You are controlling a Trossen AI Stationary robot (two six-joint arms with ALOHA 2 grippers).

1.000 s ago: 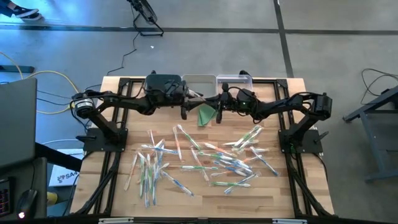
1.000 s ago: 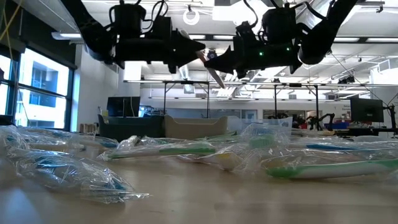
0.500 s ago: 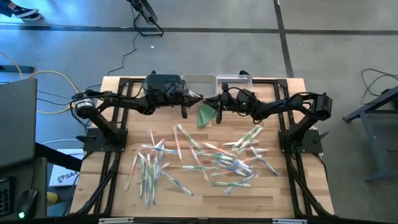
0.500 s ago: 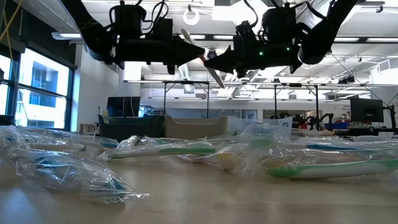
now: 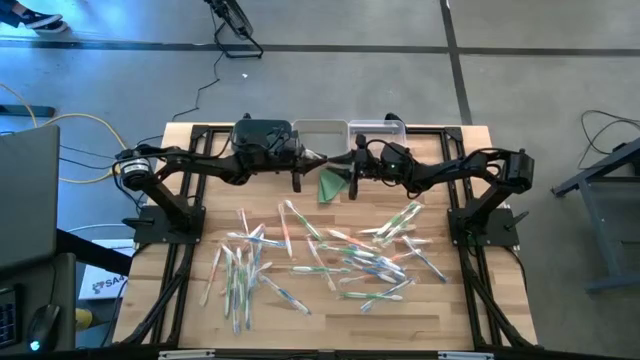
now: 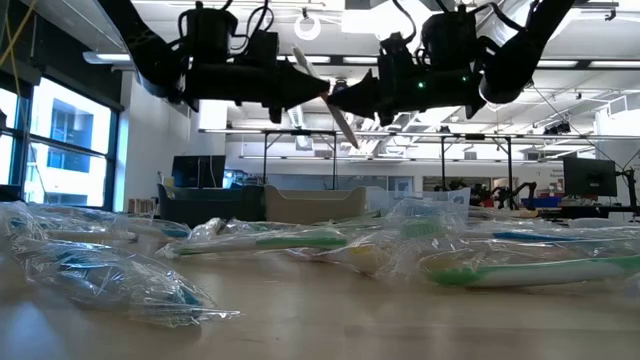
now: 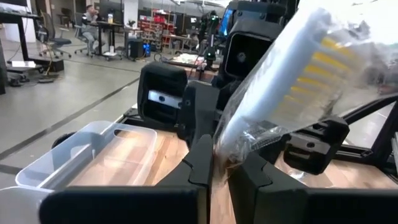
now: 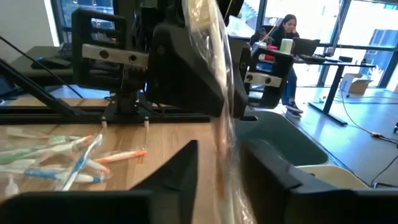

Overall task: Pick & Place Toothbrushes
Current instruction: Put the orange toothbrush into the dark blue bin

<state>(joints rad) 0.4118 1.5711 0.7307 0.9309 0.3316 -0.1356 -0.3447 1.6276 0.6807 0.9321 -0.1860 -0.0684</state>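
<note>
A toothbrush [image 6: 340, 118] in a clear wrapper, white with yellow-orange bristles [image 7: 311, 62], hangs slanted high above the table's far middle. My left gripper [image 5: 316, 158] comes in level from the left and is shut on it. My right gripper [image 8: 221, 168] faces it from the right and is open. The wrapper [image 8: 221, 112] runs through the gap between the right gripper's two fingers. Many more wrapped toothbrushes [image 5: 320, 255] lie scattered flat on the wooden table. A folded green triangle [image 5: 332, 186] lies under the grippers. My left gripper pinches the wrapped toothbrush between its two fingers at the wrapper [image 7: 225, 146], about midway along the stick. The fingers [image 7: 202, 165] reach in level from the table's left and lie across it. The toothbrush is lifted clear and tilted, its bristle end rising past the fingers.
Three bins stand at the table's far edge, a dark green one, a beige one and a clear one [image 5: 380, 130]. Black arm frames [image 5: 170, 215] run along both sides. The near half of the table holds the loose toothbrush pile.
My left gripper has shut on the wrapped toothbrush, and my right gripper's fingers have parted around it. Both arms have stayed where they were. The toothbrush has tipped a little, and its upper end now shows above the left fingers.
</note>
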